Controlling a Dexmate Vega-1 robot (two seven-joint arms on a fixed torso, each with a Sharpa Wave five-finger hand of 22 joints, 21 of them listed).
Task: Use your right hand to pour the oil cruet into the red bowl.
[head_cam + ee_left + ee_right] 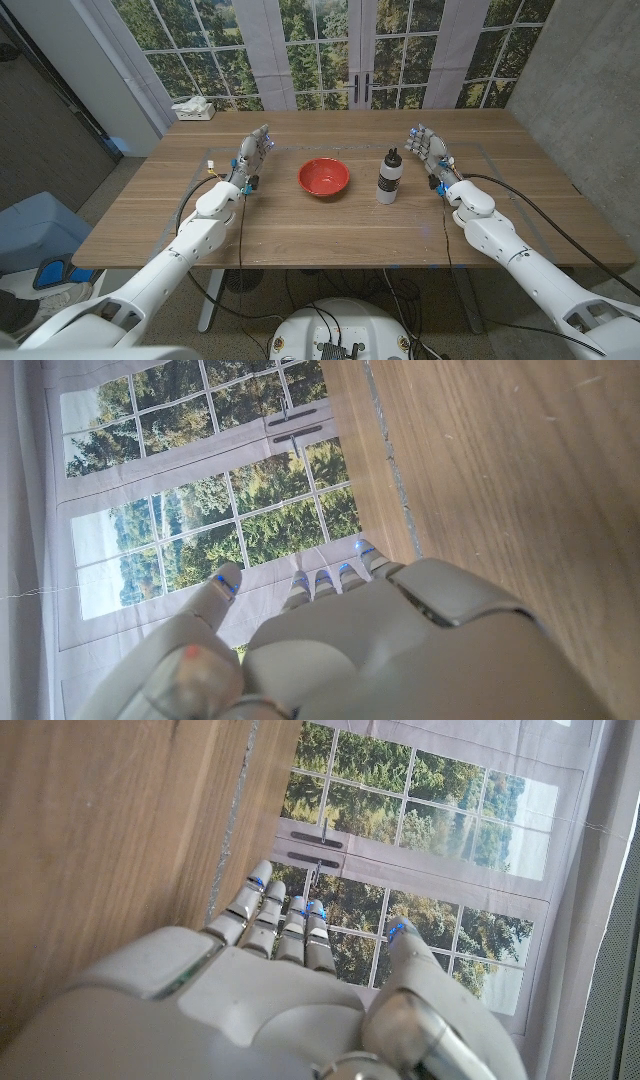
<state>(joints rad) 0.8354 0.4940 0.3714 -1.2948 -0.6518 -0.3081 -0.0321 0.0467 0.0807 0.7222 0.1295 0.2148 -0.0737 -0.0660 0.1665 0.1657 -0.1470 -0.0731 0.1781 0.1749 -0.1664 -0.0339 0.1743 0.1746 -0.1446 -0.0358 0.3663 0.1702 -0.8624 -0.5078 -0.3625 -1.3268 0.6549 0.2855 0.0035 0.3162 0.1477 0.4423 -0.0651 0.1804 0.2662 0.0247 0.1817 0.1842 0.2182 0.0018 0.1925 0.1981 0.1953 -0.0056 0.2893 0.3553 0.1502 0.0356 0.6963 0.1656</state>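
The red bowl (323,177) sits on the wooden table (330,230) near its middle. To its right stands the oil cruet (388,177), a whitish bottle with a black top, upright. My right hand (432,151) is to the right of the cruet, a short gap away, fingers straight and apart, holding nothing. My left hand (254,153) is to the left of the bowl, fingers likewise extended and empty. The right wrist view shows my right hand (290,990) from behind with its fingers pointing toward the window. In the left wrist view my left hand (330,640) points the same way.
A white cloth or tissue box (193,109) lies at the table's far left corner. Glass doors (365,50) stand behind the table. A blue bin (35,225) sits on the floor to the left.
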